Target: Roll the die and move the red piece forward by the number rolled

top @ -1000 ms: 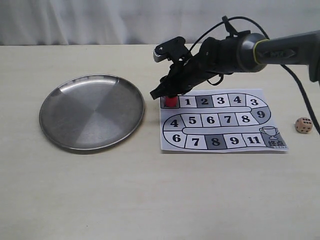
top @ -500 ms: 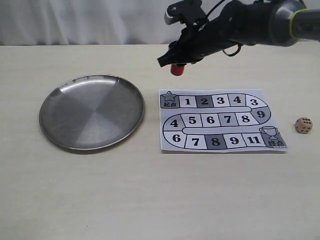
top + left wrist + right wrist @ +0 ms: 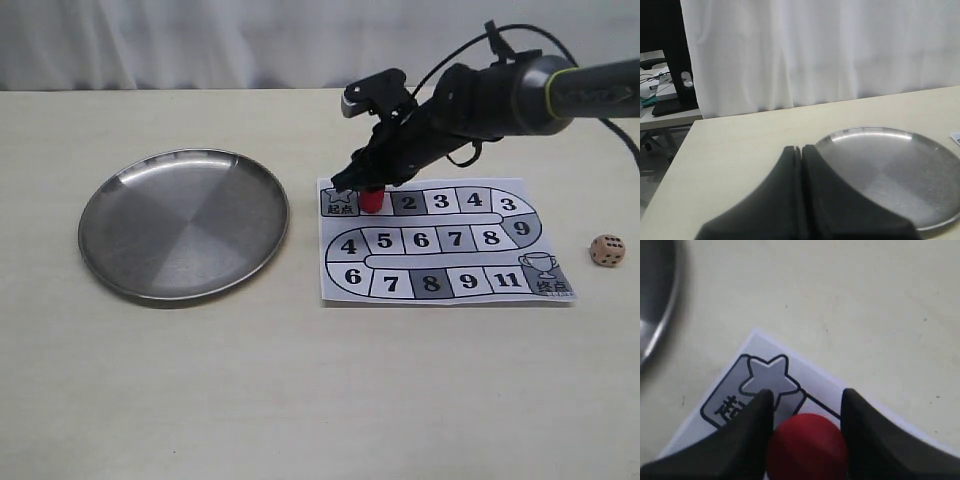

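Observation:
The red piece (image 3: 371, 200) is held between the jaws of my right gripper (image 3: 368, 190), low over square 1 of the paper game board (image 3: 440, 240), just beside the star start square (image 3: 339, 202). In the right wrist view the red piece (image 3: 807, 447) fills the gap of my right gripper (image 3: 807, 395), with the star square (image 3: 767, 377) beyond the fingertips. I cannot tell whether the piece touches the paper. The tan die (image 3: 607, 250) lies on the table right of the board. My left gripper (image 3: 802, 148) is shut and empty beside the plate, and is out of the exterior view.
A round steel plate (image 3: 184, 224) lies left of the board, with nothing in it; the left wrist view shows the plate (image 3: 890, 165) too. The right arm and its cable reach in from the upper right. A white curtain hangs behind the table.
The right gripper lifted the red piece off the start square, carried it up and back, then came down with it over square 1. The die and the plate have not moved.

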`<state>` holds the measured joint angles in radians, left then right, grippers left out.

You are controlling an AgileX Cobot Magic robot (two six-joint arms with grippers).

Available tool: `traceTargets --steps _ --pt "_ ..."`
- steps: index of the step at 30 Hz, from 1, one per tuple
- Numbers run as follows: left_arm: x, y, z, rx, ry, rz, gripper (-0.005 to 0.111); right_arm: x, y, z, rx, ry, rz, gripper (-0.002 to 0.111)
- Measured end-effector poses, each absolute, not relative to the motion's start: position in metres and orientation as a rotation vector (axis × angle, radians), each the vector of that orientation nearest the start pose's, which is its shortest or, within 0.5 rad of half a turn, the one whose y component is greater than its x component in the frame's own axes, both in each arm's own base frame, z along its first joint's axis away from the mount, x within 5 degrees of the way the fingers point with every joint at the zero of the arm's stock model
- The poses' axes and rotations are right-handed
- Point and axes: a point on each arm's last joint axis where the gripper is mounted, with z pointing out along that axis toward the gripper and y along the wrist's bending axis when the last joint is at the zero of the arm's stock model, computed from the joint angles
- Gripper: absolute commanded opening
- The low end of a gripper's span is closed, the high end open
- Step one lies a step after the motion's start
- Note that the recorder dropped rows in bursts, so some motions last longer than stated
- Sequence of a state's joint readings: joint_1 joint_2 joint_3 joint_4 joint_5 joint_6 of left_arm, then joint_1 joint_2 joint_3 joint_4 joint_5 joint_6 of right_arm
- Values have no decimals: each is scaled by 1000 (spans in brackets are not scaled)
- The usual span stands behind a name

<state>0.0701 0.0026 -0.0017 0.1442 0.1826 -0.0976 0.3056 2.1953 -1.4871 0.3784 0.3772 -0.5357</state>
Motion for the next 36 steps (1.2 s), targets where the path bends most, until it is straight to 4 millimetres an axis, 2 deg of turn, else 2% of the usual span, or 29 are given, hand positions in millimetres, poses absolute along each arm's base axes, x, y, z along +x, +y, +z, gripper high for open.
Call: traceTargets --steps 6,10,12,17,19,21,24,31,36 --pt "56 6 197 -41 1666 108 0 441 150 122 -676 2446 185 4" --pt "56 6 197 -41 1666 108 0 439 149 130 -695 2438 175 4" --pt "56 6 197 -41 1666 108 0 437 148 144 -696 2419 175 4" --pt "56 6 197 -41 1666 108 0 437 131 195 -607 2329 167 4" --pt "56 6 197 -41 1666 108 0 438 121 205 -573 2314 159 4" --pt "56 6 197 -41 1666 108 0 440 114 205 -553 2321 152 4" --pt "56 6 197 -41 1666 108 0 441 106 190 -540 2363 146 4" --pt "56 6 197 -41 1666 108 0 438 104 124 -550 2500 138 4" --pt "56 6 197 -41 1666 108 0 443 104 117 -528 2475 126 4"
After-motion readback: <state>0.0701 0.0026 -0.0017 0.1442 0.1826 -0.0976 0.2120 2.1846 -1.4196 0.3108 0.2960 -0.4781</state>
